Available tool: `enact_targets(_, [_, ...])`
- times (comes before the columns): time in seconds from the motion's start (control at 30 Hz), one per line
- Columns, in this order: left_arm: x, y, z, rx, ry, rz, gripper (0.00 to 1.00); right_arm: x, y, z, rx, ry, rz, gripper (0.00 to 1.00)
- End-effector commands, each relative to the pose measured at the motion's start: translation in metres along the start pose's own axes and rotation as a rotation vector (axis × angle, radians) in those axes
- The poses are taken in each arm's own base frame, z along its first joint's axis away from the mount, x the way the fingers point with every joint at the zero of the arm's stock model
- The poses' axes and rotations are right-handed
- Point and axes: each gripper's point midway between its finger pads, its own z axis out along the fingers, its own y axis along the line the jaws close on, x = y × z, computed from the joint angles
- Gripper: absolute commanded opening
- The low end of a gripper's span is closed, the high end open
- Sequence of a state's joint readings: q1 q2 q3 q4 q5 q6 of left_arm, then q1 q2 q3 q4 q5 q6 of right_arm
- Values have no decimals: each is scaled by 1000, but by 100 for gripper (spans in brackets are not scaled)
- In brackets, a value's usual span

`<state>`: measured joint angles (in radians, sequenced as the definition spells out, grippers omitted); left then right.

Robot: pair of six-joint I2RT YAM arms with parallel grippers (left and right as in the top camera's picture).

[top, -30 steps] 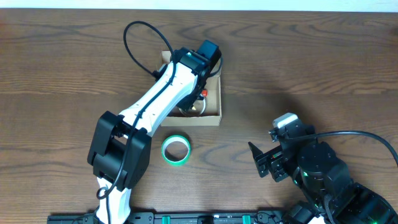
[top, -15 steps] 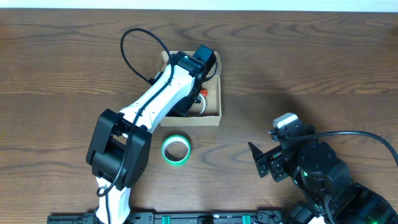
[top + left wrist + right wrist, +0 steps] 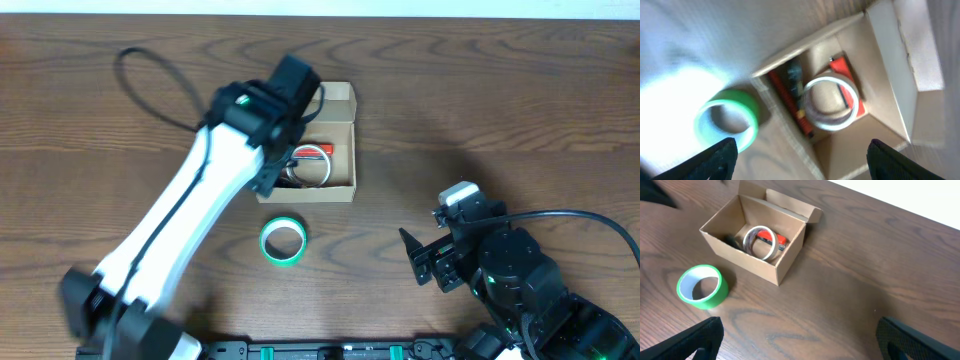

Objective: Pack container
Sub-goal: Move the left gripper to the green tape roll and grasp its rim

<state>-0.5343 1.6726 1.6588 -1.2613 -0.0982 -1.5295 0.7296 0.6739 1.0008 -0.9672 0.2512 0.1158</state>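
The tan cardboard container (image 3: 343, 150) stands open at the table's middle back, its lid flap folded back. Inside lie a clear tape roll (image 3: 310, 166) and a red item (image 3: 312, 151). They also show in the left wrist view, the roll (image 3: 832, 102) over the red item (image 3: 842, 67), and the roll shows in the right wrist view (image 3: 760, 242). A green tape roll (image 3: 283, 241) lies flat on the table in front of the box. My left gripper (image 3: 272, 150) is open and empty above the box's left edge. My right gripper (image 3: 425, 260) is open and empty at the front right.
The left arm's black cable (image 3: 150, 85) loops over the table behind the left of the box. The dark wood table (image 3: 500, 120) stretches to the right of the box. The right arm's base (image 3: 530, 290) fills the front right corner.
My left arm has swung left and lifted off the box, so the clear roll and red item inside now show. The right arm and the green roll have not moved.
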Motion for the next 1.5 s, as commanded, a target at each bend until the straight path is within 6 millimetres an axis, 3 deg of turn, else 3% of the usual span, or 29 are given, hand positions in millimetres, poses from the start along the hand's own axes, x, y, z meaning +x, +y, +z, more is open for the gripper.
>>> enact_targets(0.0, [3, 23, -17, 4, -19, 12, 84, 0, -1, 0, 5, -1, 8, 99])
enact_targets(0.13, [18, 68, -16, -15, 7, -55, 84, 0, -1, 0, 5, -1, 8, 99])
enact_targets(0.3, [40, 119, 1, -52, 58, -192, 90, 0, -1, 0, 5, -1, 9, 99])
enact_targets(0.47, [52, 148, 20, -113, 58, -377, 90, 0, -1, 0, 5, -1, 8, 99])
enact_targets(0.73, [61, 136, 58, -85, 65, -387, 92, 0, -1, 0, 5, -1, 8, 99])
enact_targets(1.03, [85, 157, 95, -191, 158, -386, 88, 0, -1, 0, 5, -1, 8, 99])
enact_targets(1.33, [99, 167, 117, -230, 219, -388, 78, 0, -1, 0, 5, -1, 8, 99])
enact_targets(1.47, [101, 166, 124, -237, 225, -372, 67, 0, -1, 0, 5, -1, 8, 99])
